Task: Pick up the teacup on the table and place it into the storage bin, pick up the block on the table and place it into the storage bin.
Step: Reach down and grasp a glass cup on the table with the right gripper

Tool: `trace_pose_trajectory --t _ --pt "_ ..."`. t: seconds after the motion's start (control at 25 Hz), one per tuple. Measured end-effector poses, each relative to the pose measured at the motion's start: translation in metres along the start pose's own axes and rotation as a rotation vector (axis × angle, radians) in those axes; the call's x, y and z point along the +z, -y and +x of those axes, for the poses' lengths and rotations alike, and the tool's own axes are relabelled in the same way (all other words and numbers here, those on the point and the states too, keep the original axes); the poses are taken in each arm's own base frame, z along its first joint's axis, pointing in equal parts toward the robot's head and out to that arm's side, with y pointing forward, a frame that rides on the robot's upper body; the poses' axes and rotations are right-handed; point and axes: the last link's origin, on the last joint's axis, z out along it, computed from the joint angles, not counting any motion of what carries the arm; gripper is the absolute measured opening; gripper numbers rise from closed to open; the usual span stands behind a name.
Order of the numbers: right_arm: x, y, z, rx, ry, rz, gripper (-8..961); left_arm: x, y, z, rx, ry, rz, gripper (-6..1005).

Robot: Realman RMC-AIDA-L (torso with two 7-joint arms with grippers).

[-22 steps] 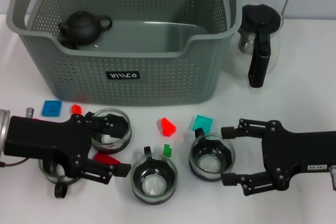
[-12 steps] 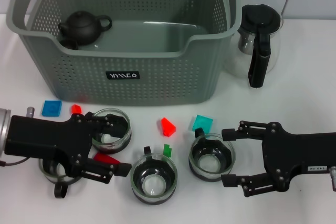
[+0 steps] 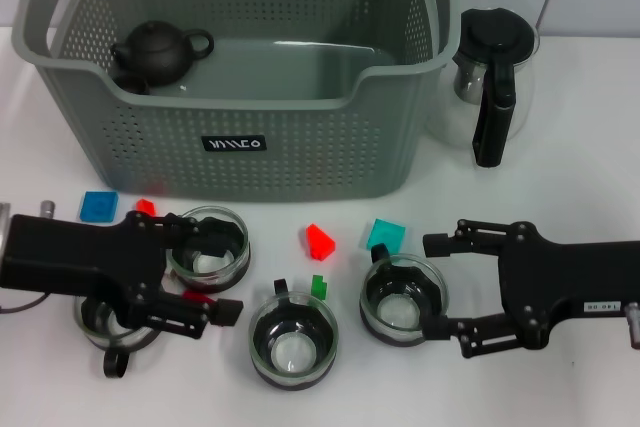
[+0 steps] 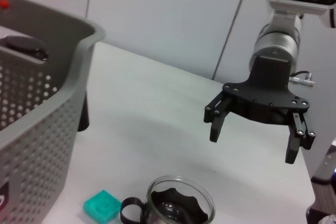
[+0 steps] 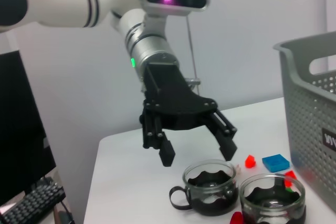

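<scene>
The grey perforated storage bin (image 3: pixel 300 157) stands at the back. Several glass teacups sit in front of it, at the left (image 3: pixel 208 247), near left (image 3: pixel 110 329), middle (image 3: pixel 292 337) and right (image 3: pixel 403 299). Small blocks lie among them: blue (image 3: pixel 98 206), red (image 3: pixel 320 240), teal (image 3: pixel 386 235) and green (image 3: pixel 318 285). My left gripper (image 3: pixel 207 267) is open and hovers over the left teacups; the right wrist view shows it (image 5: pixel 197 153) above them. My right gripper (image 3: pixel 432 285) is open beside the right teacup; the left wrist view shows it (image 4: pixel 257 124) above the table.
A black teapot (image 3: pixel 160 50) sits inside the bin at its left. A glass pitcher with a black handle (image 3: pixel 490 77) stands to the right of the bin. A small red block (image 3: pixel 145 207) lies beside the blue one.
My left gripper has shifted slightly back and to the left over the left teacups. My right gripper has shifted slightly back by the right teacup.
</scene>
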Motion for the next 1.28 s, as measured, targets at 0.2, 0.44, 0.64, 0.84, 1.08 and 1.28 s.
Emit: trace_pose_trajectory --t 0.2,0.44,0.64,0.84,1.08,1.28 --pt "-0.003 0.005 -0.009 0.052 -0.003 0.004 903 -0.010 0.001 0.004 -0.054 -0.019 0.005 875" --pt "-0.022 0.011 -0.021 0.266 -0.061 -0.002 895 -0.016 0.004 0.005 -0.071 -0.031 0.029 875" --pt "-0.043 0.014 -0.039 0.348 -0.216 -0.030 888 -0.019 0.008 0.005 -0.074 -0.033 0.053 875" --pt "-0.038 0.020 -0.063 0.322 -0.405 -0.073 881 -0.018 0.012 0.005 -0.077 -0.034 0.073 875" --pt "-0.005 0.036 -0.093 0.200 -0.634 -0.084 873 -0.017 0.014 0.005 -0.078 -0.035 0.086 876" --pt "0.037 0.039 -0.111 0.056 -0.779 -0.119 866 -0.013 0.016 0.003 -0.085 -0.041 0.099 876"
